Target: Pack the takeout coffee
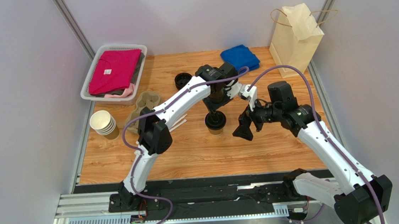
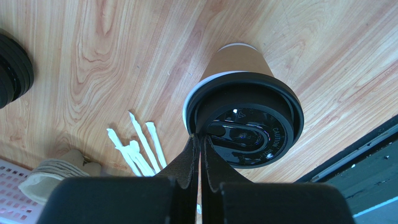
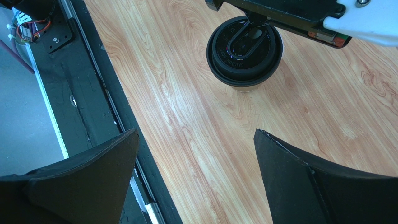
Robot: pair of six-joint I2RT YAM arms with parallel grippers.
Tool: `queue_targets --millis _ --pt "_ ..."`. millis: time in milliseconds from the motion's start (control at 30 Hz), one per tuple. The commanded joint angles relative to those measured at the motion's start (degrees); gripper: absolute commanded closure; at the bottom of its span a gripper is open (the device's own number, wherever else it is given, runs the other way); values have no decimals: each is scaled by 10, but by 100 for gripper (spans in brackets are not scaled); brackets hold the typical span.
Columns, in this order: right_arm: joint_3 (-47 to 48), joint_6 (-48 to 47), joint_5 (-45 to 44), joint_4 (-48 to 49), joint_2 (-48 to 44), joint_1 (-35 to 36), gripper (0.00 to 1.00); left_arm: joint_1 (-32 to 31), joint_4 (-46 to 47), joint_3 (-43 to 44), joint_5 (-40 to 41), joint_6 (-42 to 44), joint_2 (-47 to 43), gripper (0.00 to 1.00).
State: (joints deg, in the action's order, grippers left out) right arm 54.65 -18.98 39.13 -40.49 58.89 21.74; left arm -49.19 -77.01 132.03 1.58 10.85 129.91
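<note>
"Wood-grain tabletop [image 1: 189,155], right. Where's the takeout coffee [image 1: 215,122] on it?"

"Near the middle, upright, black lid [image 2: 247,126] on. My left arm stretches far across, elbow raised, wrist bent down over the cup. My left end effector [image 1: 215,112] is clenched, its tips touching the lid top."

"And your right?"

"My right arm angles in from the near right. My right end effector [image 1: 243,130] is released, jaws spread wide, just right of the cup and apart from it."

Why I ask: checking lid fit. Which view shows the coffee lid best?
Left wrist: the lid is close, lettering readable, the shut left gripper at its rim. Right wrist shows it smaller, partly covered by that gripper; top external, only tiny.
</note>
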Motion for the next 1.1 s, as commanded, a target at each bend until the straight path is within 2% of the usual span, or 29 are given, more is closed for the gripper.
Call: queue_targets --millis 0,467,733,1067 --pt "4 -6 8 19 1 4 1 -5 -40 9 7 16 0 100" --pt "5 -8 3 19 3 9 1 -6 -41 2 3 15 -1 99" --pt "6 -11 2 18 6 9 1 -6 -45 -5 4 16 3 87" --pt "5 -12 2 15 5 9 0 -5 -45 -1 3 17 1 77"
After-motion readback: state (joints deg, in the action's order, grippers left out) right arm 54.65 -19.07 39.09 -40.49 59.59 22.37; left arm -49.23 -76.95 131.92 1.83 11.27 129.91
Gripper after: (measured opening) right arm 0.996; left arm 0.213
